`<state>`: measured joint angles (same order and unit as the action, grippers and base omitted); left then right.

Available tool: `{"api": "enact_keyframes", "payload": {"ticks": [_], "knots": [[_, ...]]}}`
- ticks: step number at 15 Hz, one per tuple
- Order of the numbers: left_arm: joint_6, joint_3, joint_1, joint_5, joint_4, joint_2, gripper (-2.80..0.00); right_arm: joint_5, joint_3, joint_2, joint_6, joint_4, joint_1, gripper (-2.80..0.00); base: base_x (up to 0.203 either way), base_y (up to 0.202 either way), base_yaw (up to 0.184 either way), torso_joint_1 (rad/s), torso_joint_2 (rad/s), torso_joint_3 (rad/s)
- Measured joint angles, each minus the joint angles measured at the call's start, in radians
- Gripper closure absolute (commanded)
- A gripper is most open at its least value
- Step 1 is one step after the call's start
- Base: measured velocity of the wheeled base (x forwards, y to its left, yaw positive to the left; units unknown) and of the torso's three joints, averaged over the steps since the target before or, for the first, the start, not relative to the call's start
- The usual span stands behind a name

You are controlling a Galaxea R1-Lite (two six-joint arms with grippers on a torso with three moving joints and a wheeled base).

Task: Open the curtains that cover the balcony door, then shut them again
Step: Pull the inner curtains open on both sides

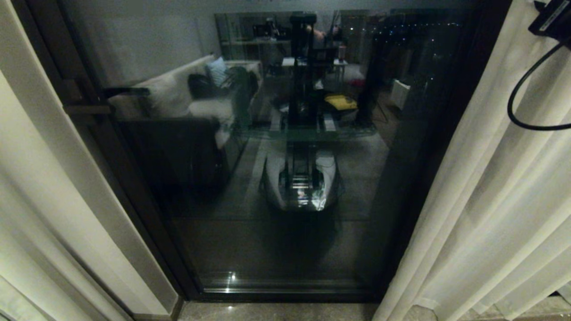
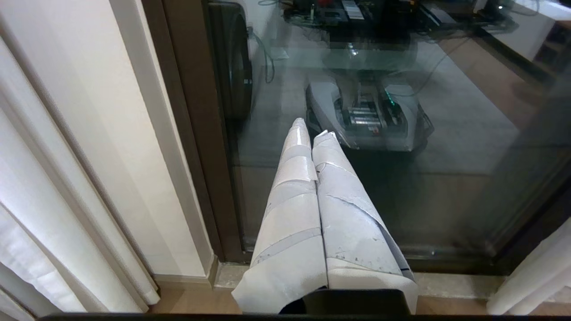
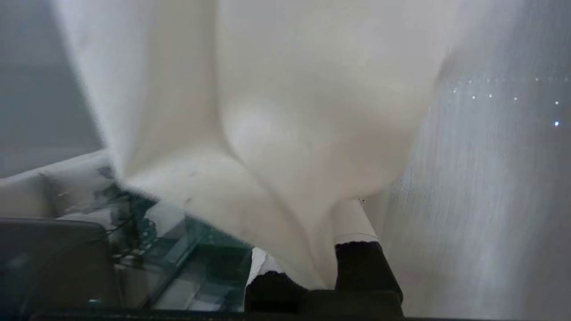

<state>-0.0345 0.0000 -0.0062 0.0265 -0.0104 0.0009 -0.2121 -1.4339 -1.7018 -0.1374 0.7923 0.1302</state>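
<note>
The door stood uncovered across the middle of the head view, its glass reflecting the room and the robot. The curtains hung gathered at the right of the frame, with further folds at the left edge. The right gripper was up beside the right-hand curtains; its jaws were clamped on a fold of the cream fabric, which bunched between and around the two fingers. The left gripper hung low in front of the glass, jaws together and empty.

Risks noted: the fold appeared pinched deep between the fingers, though a brisk pull could still let the cloth slide out. Only the opaque layer seemed caught; the sheer layer might lag behind. A cable looped close to the fabric could snag it.
</note>
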Motion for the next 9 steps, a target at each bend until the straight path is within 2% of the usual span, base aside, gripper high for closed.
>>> {"api": "enact_keyframes", "payload": {"ticks": [9], "knots": [[0.000, 0.000, 0.000, 0.000, 0.000, 0.000, 0.00, 0.003, 0.008, 0.038, 0.000, -0.001, 0.000, 0.00, 0.000, 0.000, 0.000, 0.000, 0.00, 0.000]]}}
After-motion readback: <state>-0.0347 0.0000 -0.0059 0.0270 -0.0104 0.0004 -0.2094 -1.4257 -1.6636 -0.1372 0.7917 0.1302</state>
